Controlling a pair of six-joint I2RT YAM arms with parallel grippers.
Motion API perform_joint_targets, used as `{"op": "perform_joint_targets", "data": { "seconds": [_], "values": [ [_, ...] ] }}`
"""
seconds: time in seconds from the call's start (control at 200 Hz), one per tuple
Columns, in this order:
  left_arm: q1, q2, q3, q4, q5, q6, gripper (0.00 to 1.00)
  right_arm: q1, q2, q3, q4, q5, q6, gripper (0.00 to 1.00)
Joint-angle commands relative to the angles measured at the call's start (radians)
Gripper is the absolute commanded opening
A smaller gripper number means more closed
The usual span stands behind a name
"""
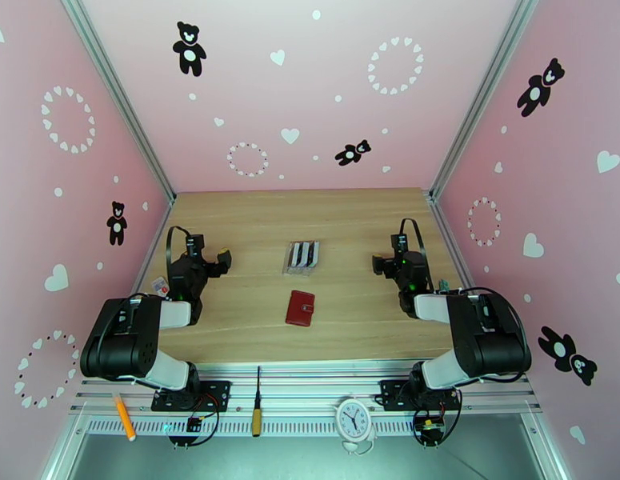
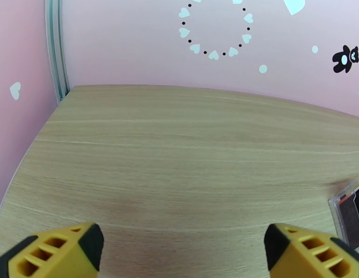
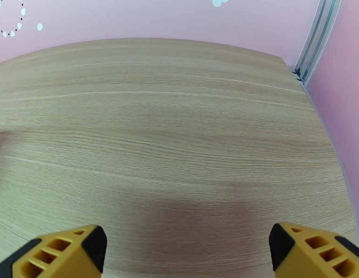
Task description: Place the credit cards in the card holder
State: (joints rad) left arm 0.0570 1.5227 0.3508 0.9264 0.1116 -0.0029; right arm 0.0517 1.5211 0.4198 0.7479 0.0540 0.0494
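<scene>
Find the credit cards (image 1: 302,254) on edge in a clear rack (image 1: 298,272), mid bench (image 1: 358,226), long edges front-to-back, closed card holder (image 1: 300,308) just nearer. Reach inward with either: left claw (image 1: 220,262) and right claw (image 1: 380,266) wide open, empty, about equally near.

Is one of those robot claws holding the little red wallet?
No. The red wallet lies on the wooden table, with the left gripper and the right gripper both open and apart from it.
</scene>
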Motion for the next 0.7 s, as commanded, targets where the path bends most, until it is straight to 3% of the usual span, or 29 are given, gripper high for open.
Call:
{"op": "perform_joint_targets", "data": {
  "seconds": [0.0,0.696],
  "values": [
    [-0.004,0.007,0.011,-0.018,-0.023,0.000,0.98,-0.003,0.009,0.007,0.018,0.004,0.004,0.99],
    [-0.022,0.005,0.013,-0.024,-0.066,0.006,0.98,-0.002,0.010,0.006,0.019,0.004,0.004,0.99]
  ]
}}
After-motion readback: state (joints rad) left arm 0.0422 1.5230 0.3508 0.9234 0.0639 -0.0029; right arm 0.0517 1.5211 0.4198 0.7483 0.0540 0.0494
